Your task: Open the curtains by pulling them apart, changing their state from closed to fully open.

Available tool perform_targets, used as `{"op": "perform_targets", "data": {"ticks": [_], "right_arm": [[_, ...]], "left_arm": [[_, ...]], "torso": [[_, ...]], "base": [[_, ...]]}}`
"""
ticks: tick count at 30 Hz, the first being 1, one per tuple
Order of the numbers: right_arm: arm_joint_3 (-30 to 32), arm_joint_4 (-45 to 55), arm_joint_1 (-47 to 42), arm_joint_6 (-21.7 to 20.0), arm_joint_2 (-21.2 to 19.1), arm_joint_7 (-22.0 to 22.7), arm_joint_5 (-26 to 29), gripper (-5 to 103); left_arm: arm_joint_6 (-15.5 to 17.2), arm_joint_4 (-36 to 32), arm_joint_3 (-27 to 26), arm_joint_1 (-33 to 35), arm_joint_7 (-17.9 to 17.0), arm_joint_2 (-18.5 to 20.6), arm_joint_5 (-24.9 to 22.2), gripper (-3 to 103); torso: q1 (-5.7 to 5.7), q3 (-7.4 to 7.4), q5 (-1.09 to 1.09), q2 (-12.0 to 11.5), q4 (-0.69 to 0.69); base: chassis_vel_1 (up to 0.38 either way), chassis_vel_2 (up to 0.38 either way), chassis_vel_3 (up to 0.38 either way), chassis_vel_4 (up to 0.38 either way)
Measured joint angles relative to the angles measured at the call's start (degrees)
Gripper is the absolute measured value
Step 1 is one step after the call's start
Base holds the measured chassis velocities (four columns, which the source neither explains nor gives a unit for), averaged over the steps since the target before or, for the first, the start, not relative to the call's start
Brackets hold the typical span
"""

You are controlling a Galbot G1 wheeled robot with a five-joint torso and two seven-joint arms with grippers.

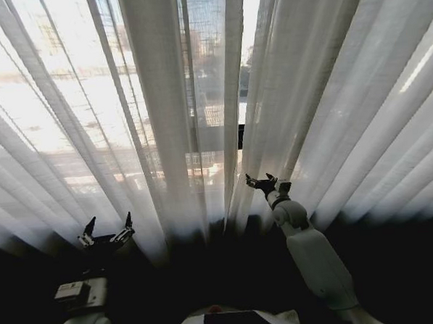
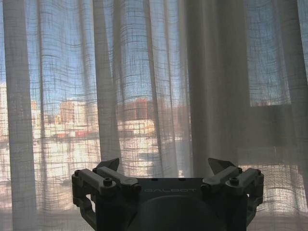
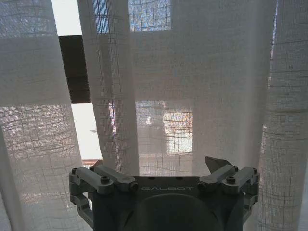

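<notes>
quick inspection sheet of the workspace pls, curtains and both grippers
surface: nothing seen
job's things: curtains, sheer white pleated panels, mostly closed; a narrow gap near the middle shows clear daylight
clutter: nothing seen
grippers: left gripper low on the left, jaws open, facing the fabric with nothing between them; right gripper raised near the gap, jaws open, close to the right panel's inner edge, contact cannot be told
cables: nothing seen
surroundings: dark window frame bar behind the fabric; buildings visible outside through the weave
</notes>
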Motion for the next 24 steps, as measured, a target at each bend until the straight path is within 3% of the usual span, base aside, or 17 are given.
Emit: {"op": "perform_targets", "data": {"ticks": [16, 18, 20, 24], "right_arm": [[-1.2, -5.7, 4.8, 2.5, 1.9, 0.0, 0.1, 100], [-1.3, -6.7, 5.7, 3.2, 2.4, 0.0, 0.3, 85], [-1.3, -6.7, 5.7, 3.3, 2.4, 0.0, 0.3, 85], [-1.3, -6.7, 5.8, 3.5, 2.5, -0.1, 0.4, 63]], "left_arm": [[0.1, 0.2, 0.1, 0.2, 0.0, 0.3, 0.5, 100], [0.2, 0.2, -0.1, 0.0, 0.0, 0.4, 0.5, 100], [0.2, 0.2, -0.1, 0.0, 0.0, 0.4, 0.5, 100], [0.2, 0.3, 0.1, -0.2, 0.0, 0.4, 0.6, 100]], "torso": [[0.01, 0.01, 0.0, 0.0, 0.02], [0.01, 0.01, 0.0, 0.0, 0.02], [0.0, 0.01, 0.0, 0.0, 0.02], [0.0, 0.0, 0.0, 0.0, 0.01]], "base": [[0.0, 0.0, 0.0, 0.0], [0.0, 0.0, 0.0, 0.0], [0.0, 0.0, 0.0, 0.0], [0.0, 0.0, 0.0, 0.0]]}}
